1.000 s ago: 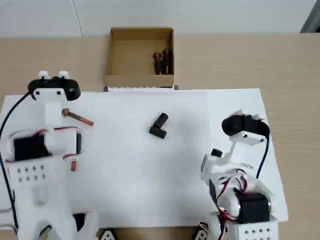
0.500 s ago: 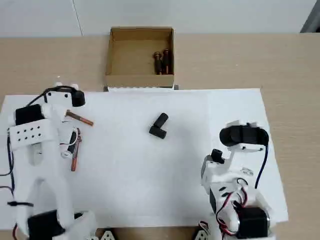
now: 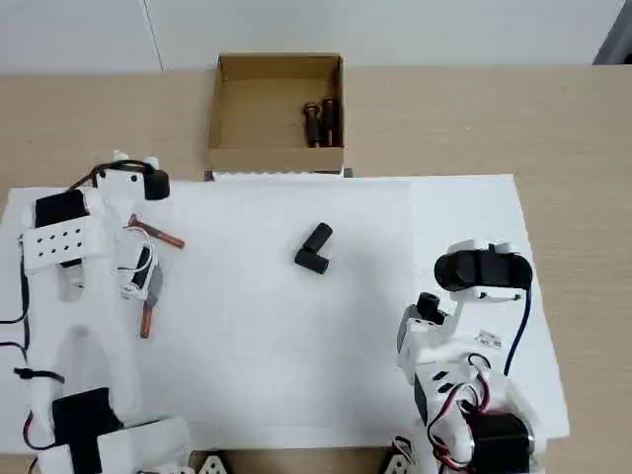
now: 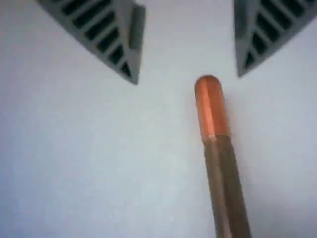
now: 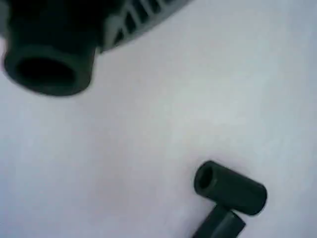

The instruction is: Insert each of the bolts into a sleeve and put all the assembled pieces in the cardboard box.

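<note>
Two copper bolts lie on the white sheet at the left: one slanted (image 3: 158, 234), one lengthwise (image 3: 146, 321). My left gripper (image 3: 150, 286) hangs open just over the near end of the lengthwise bolt (image 4: 215, 148), whose tip sits between the grey fingertips (image 4: 121, 54), nearer one side. My right gripper (image 3: 427, 308) is shut on a black sleeve (image 5: 49, 67) at the right, its bore facing the sheet. Two more black sleeves (image 3: 314, 248) lie touching at mid-sheet, one with its open end showing (image 5: 229, 188). The cardboard box (image 3: 237, 109) at the back holds assembled pieces (image 3: 321, 120).
The white sheet (image 3: 296, 336) covers most of the wooden table (image 3: 474, 118). Both arm bases stand at the near edge. Cables trail beside the left arm (image 3: 25, 296).
The left arm has unfolded and brought its gripper down over the lengthwise bolt's near end. The right arm has drawn back slightly toward its base with the sleeve.
</note>
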You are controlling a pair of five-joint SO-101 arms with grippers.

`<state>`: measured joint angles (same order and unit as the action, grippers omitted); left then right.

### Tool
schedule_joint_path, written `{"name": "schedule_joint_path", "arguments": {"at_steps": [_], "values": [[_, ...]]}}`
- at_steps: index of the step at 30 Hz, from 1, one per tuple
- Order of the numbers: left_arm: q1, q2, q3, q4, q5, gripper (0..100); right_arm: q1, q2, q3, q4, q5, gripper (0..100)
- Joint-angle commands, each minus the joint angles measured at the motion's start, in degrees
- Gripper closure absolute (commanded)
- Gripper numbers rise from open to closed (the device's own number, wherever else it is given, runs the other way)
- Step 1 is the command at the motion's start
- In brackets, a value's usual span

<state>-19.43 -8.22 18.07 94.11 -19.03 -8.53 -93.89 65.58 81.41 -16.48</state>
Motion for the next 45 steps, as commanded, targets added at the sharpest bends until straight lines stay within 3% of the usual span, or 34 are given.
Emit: {"name": "schedule_joint_path", "arguments": {"at_steps": [1, 19, 45], "values": [[-0.09, -0.18, -2.07, -2.02, -0.44, 87, 0.22, -0.57, -0.35, -1.10, 0.53, 99.6], [-0.26, 9.76, -3.82, -9.93, -1.85, 87, 0.22, -0.57, -0.35, -1.01, 0.53, 99.6], [-0.35, 20.48, -5.23, -13.63, -1.76, 87, 0.22, -0.57, -0.35, -1.01, 0.53, 99.6]]}}
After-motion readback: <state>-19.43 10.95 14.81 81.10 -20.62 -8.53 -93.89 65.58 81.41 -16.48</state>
